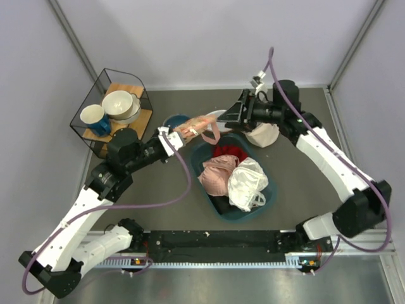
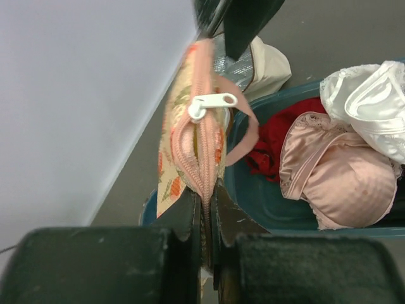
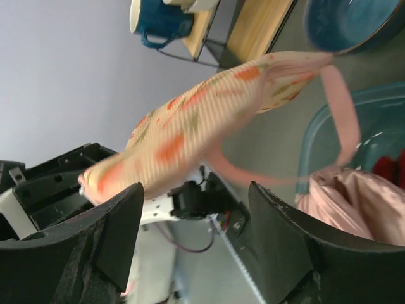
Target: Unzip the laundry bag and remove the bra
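The laundry bag (image 1: 193,126) is hanging in the air over the far middle of the worktop (image 1: 304,190), stretched edge-on between the two arms, with its pink loop strap (image 1: 212,134) drooping toward the teal basin (image 1: 269,193). In the left wrist view its zip is running up the edge toward a white zip pull (image 2: 212,104). Below the pull the teeth are gaping slightly around a thin yellowish sliver (image 2: 198,144), too narrow to say whether that is the bra, which is otherwise hiding from every view. In the right wrist view the bag is blurring and its far end is showing at the top of the strap. The left gripper (image 2: 205,202) is pinching the bag's near end, its jaws nearly closed on the fabric. The right gripper (image 3: 195,190) is standing with its jaws wide apart at the bag's other end, gripping nothing. In the basin at the middle of the worktop a pale pink lacy garment (image 1: 218,174), a white glossy bundle (image 1: 248,183) and a red cloth (image 1: 229,152) are lying. A beige pouch (image 1: 262,134) is sitting toward the far edge, partly behind the right arm, and a wire rack (image 1: 114,111) is occupying the far left corner.
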You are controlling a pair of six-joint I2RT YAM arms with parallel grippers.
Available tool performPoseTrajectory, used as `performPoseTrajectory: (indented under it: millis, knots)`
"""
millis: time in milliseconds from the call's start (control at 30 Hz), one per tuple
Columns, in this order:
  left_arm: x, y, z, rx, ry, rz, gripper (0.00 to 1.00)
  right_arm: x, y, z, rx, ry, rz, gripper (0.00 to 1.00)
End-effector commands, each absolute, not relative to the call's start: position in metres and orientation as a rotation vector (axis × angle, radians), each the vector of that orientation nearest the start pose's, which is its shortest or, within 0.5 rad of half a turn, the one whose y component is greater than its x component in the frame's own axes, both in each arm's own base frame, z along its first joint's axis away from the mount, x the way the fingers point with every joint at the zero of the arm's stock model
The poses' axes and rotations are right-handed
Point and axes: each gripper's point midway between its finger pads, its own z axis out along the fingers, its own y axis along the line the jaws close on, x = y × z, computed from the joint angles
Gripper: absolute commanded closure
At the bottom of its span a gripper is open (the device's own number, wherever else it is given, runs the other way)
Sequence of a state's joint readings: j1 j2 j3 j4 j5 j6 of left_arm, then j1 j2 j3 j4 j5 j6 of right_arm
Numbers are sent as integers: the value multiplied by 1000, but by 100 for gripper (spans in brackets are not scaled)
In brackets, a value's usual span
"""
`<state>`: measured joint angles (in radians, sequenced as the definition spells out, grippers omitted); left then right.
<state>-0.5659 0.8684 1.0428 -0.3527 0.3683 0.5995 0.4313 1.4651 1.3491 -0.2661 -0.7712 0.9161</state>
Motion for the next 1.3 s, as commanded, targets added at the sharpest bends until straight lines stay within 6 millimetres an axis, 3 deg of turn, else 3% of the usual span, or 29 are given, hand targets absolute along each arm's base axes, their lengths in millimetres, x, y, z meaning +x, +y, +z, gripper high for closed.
performPoseTrajectory:
  millis: [0,100,167,233,367,600,933,1267]
  knots:
    - [243,-191,375,943,1275,-324,100,299,261,355,-129,2033,1247,31]
    - [242,-187,371,922,1307,-327,100,288,253,367,-189,1967,1202,33]
    - [240,-188,365,930,1326,-343,100,271,259,380,-314,1903,1189,34]
    - [238,-190,361,938,1331,-362,100,247,279,389,-448,1871,1224,36]
    - [235,-194,356,951,1331,-392,100,220,315,386,-635,1883,1297,37]
    - [233,-198,352,956,1345,-429,100,208,341,388,-677,1901,1445,45]
    - [232,-203,349,966,1351,-458,100,198,376,386,-722,1922,1603,44]
    - [231,-204,342,976,1362,-464,100,206,386,400,-680,1893,1655,51]
